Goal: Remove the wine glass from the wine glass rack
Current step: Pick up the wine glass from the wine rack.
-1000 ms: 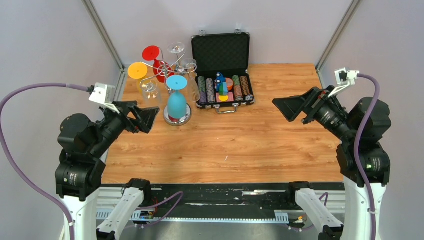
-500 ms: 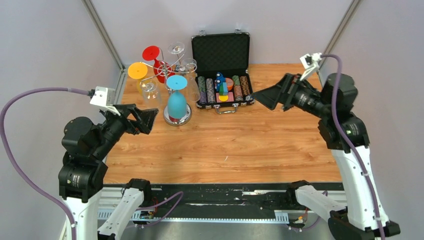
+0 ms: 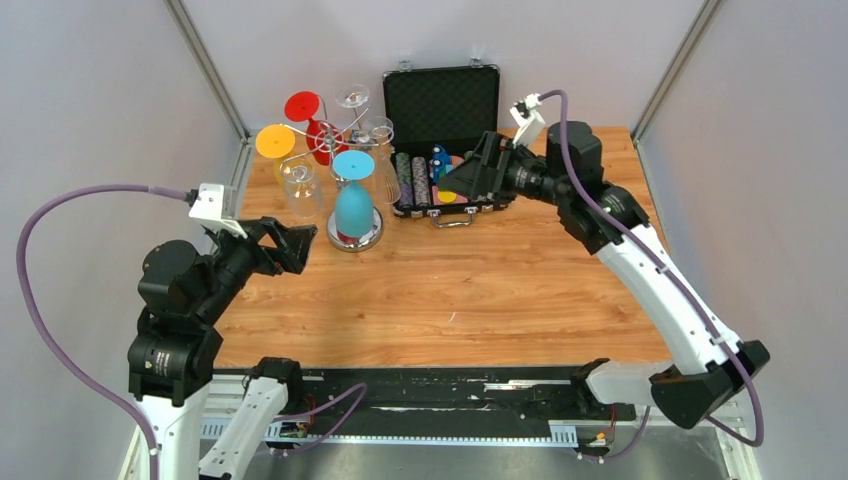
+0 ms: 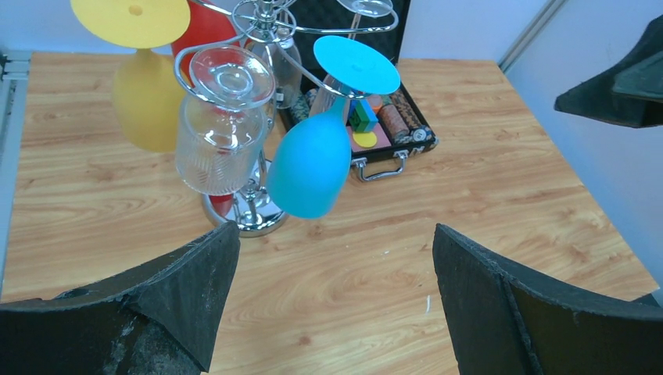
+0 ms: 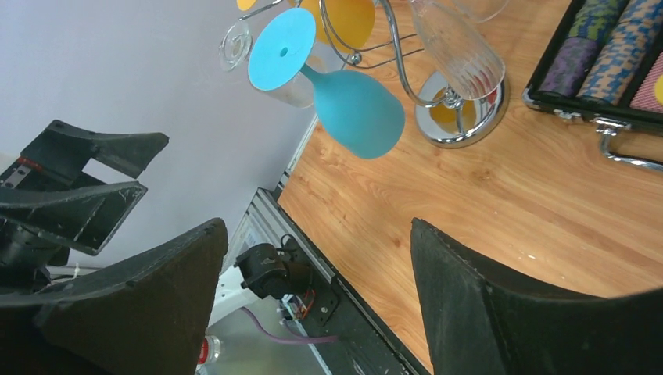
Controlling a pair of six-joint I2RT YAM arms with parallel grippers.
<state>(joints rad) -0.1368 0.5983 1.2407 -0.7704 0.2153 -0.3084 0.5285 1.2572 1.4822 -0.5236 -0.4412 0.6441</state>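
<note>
Chrome wire arms of the wine glass rack (image 4: 250,215) carry several upside-down glasses; we see the blue wine glass (image 4: 310,168) hanging on the rack's near side, bowl down, above the desk (image 3: 480,290). Our left fingers (image 4: 188,289) stand wide apart, near the rack and facing it, holding nothing. Our right fingers (image 5: 485,312), also spread and empty, hover to the rack's right, by the open black case (image 3: 440,100).

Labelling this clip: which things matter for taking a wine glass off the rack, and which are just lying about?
Job: wine glass rack; its blue glass, yellow glass, red glass, ribbed clear glass.
Lying about: black chip case; poker chips.
</note>
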